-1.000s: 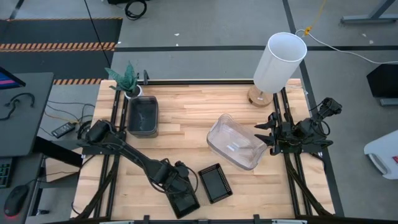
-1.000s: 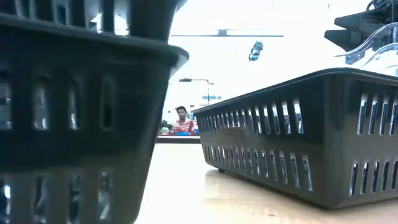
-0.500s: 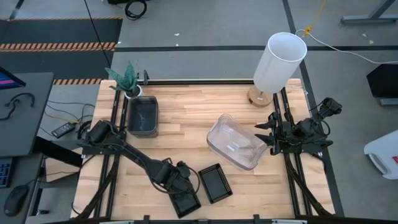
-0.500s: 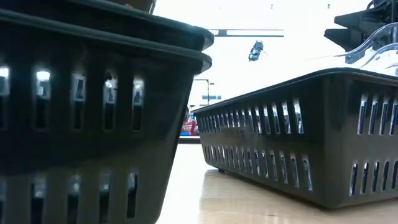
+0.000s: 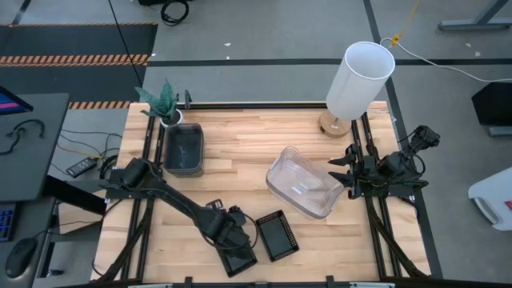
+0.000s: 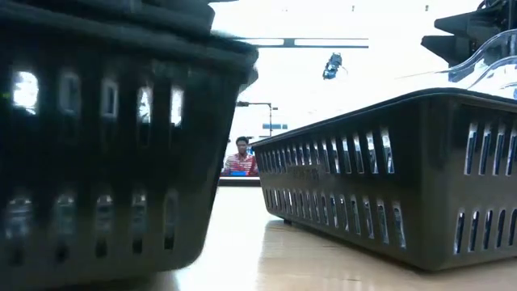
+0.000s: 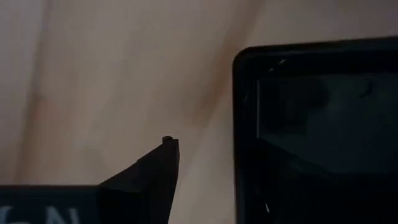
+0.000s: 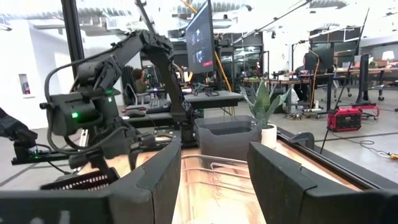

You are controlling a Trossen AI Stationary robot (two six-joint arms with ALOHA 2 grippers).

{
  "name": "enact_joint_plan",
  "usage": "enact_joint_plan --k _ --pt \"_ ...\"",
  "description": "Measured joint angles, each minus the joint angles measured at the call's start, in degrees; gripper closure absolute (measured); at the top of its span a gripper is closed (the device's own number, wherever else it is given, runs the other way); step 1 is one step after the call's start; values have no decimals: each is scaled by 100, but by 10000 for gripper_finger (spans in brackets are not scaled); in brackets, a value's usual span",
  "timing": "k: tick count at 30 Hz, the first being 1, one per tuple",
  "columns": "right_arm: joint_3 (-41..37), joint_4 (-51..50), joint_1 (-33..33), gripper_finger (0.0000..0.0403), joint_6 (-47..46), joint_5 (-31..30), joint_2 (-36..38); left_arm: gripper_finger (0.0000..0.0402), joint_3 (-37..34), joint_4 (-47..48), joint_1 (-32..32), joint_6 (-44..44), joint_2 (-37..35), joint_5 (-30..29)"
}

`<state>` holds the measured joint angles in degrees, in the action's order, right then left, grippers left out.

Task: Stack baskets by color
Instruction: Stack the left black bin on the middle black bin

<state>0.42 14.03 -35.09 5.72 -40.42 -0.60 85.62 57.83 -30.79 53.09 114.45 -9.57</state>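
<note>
A small black perforated basket stack is tipped, its near end raised off the table, near the table's front edge, large at the left of the low view. My left gripper hangs open over its far end, pointing down. One finger stands outside the rim with bare table between; the other is lost against the dark basket. A single black basket stands just to the right. Clear baskets sit mid-table and grey ones at the far left. My right gripper waits open at the right edge.
A white lamp stands at the far right corner and a potted plant at the far left. Bare wood shows between the grey and clear baskets and along the far edge. A person sits far off beyond the table.
My left gripper has sunk a little toward the black stack and opened, letting go of the upper black basket. That basket, held a little above the lower one's rim a second ago, has settled into it; the two rims now sit together.
</note>
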Motion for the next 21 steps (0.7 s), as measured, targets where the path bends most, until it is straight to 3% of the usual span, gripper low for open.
enact_joint_plan --k 12,16,21 --pt "-2 89 0 213 2 1 -39 230 0 1245 406 -1016 9 -1400" --pt "-2 87 0 213 2 1 -39 240 45 1238 574 -1353 -46 -1238" --pt "-2 89 0 213 2 0 -39 253 684 1269 730 -1656 -54 -1045"
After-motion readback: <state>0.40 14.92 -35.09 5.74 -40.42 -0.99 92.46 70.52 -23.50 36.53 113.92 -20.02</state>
